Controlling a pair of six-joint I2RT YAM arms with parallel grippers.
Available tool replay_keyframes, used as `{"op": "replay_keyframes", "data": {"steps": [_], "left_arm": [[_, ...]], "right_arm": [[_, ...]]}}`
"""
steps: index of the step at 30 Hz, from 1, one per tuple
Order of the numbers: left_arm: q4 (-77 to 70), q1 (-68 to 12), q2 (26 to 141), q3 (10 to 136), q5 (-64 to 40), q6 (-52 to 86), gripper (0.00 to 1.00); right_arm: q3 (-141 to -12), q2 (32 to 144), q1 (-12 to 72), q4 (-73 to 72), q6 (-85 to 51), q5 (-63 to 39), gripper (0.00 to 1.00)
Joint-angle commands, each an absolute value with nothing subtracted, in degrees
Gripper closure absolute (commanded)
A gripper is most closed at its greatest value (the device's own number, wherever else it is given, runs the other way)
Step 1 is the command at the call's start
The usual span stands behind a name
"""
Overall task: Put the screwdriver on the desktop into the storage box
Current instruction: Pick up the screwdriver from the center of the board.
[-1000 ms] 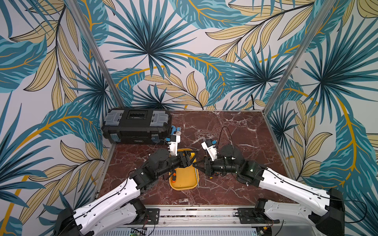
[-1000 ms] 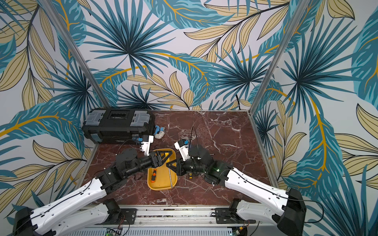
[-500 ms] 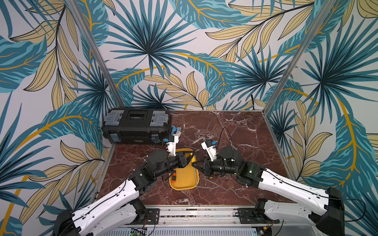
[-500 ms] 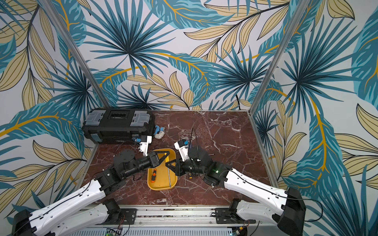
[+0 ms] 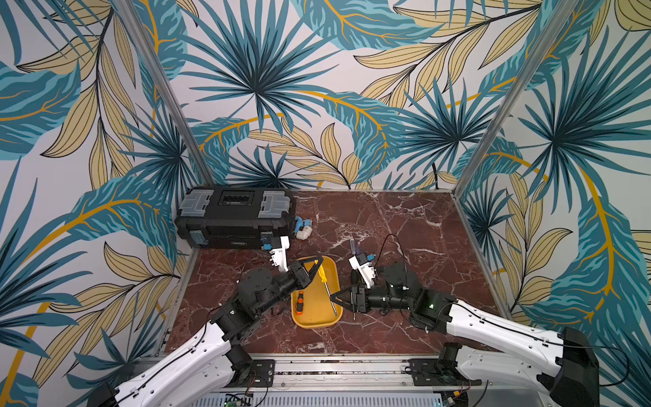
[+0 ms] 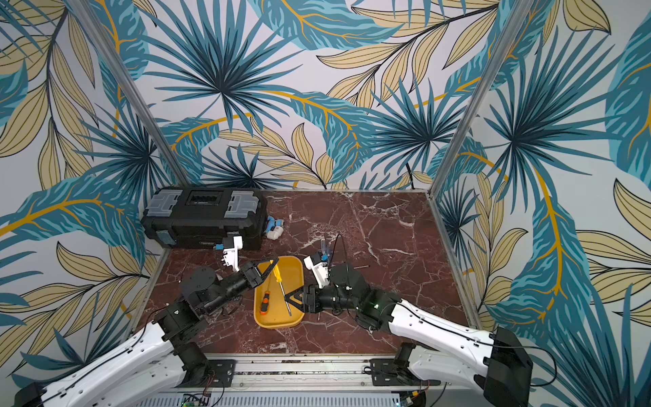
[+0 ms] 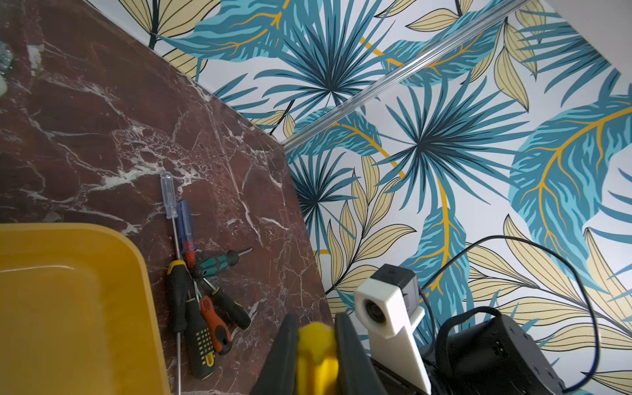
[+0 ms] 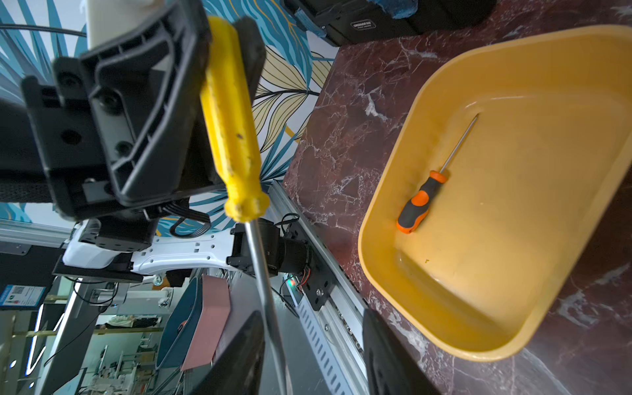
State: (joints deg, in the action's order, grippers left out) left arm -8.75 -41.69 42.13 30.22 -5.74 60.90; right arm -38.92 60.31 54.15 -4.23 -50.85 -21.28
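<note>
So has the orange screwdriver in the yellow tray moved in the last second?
No. The orange screwdriver lies in the same spot in the storage box, near its left wall.

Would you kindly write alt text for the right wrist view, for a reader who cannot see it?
The left gripper holds a yellow-handled screwdriver by its handle, while the shaft runs between the open jaws of the right gripper. Nearby, the yellow storage box sits on the marble desktop, an orange-and-black screwdriver lying inside.
</note>
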Motion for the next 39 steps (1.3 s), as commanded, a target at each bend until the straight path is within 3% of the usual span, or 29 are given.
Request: {"op": "replay_keyframes", "data": {"steps": [1, 4, 6, 8, 11, 12, 14, 16, 17, 23, 33, 39], "left_arm": [[-13.48, -41.34, 41.83, 27.96, -5.69, 62.18, 1.00], [-14.33, -41.34, 41.81, 27.25, -5.68, 62.66, 1.00], [-14.37, -41.23, 41.84, 27.07, -5.64, 62.74, 1.00], [-13.50, -41.31, 41.66, 27.20, -5.46, 62.58, 1.00], [-10.79, -41.17, 41.62, 27.60, -4.34, 62.31, 0.97], [-10.32, -41.19, 41.70, 27.60, -4.09, 62.19, 0.88], [-8.31, -41.22, 42.07, 27.96, -3.89, 61.28, 0.51], [-3.25, -41.14, 42.79, 29.62, -3.85, 58.91, 0.35], [-0.18, -41.19, 43.64, 30.81, -4.19, 57.06, 0.33], [3.83, -42.38, 49.21, 32.28, -7.40, 55.38, 0.35], [0.78, -45.97, 53.84, 33.57, -7.79, 55.70, 0.47], [0.08, -45.99, 55.79, 33.71, -7.78, 56.78, 0.68]], "right_arm": [[-37.71, 60.73, 54.62, -9.62, -52.96, -25.44, 0.48], [-38.22, 61.92, 54.65, -10.37, -52.95, -26.28, 0.56], [-38.96, 62.42, 54.71, -9.51, -52.49, -26.03, 0.79], [-39.44, 62.55, 54.70, -8.37, -51.92, -25.13, 0.94], [-40.12, 62.47, 54.71, -6.53, -51.26, -23.38, 1.00], [-40.38, 62.48, 54.70, -6.03, -50.94, -22.94, 1.00], [-41.01, 62.23, 54.72, -4.08, -50.47, -20.13, 1.00], [-42.89, 62.57, 54.86, 1.45, -49.14, -15.55, 1.00], [-44.33, 63.11, 55.04, 4.94, -48.44, -12.85, 1.00], [-49.90, 66.63, 56.77, 11.94, -45.24, -5.47, 1.00], [-52.99, 71.09, 58.61, 16.15, -43.69, -2.52, 1.00], [-53.17, 71.41, 59.16, 16.70, -43.44, -1.59, 1.00]]}}
